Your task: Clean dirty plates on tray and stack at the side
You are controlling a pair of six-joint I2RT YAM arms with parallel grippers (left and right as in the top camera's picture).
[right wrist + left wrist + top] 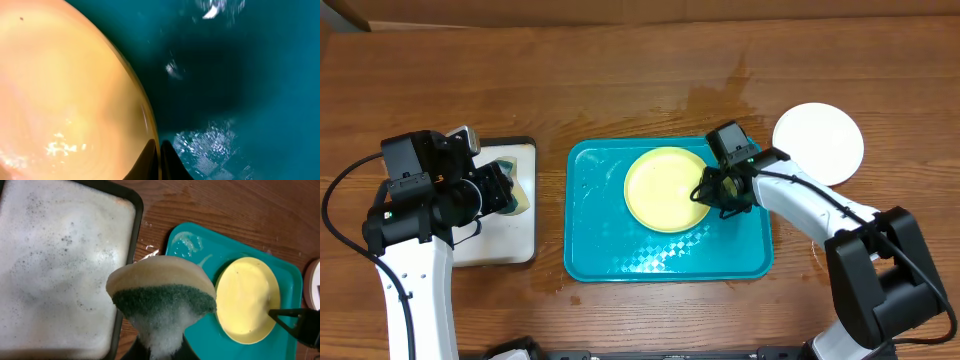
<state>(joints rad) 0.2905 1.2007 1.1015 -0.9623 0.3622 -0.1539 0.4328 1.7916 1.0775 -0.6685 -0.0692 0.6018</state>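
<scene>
A pale yellow-green plate (665, 188) (246, 300) (65, 90) lies in the upper middle of the turquoise tray (610, 250) (200, 245) (240, 75). My right gripper (712, 192) (159, 147) is shut on the plate's right rim, one dark finger on each side of the edge. The plate's face looks wet and glossy, with one tiny dark speck. A white plate (818, 142) (315, 285) rests on the table to the right of the tray. My left gripper (505, 190) (160, 350) is shut on a foamy yellow-and-green sponge (161, 292), held above the right part of the soapy white tray.
A black-rimmed tray (510, 245) (60, 255) with a soapy white surface sits at the left, under my left arm. Water streaks and suds mark the turquoise tray's floor (189, 242). A wet patch darkens the wooden table (720, 95) behind the tray.
</scene>
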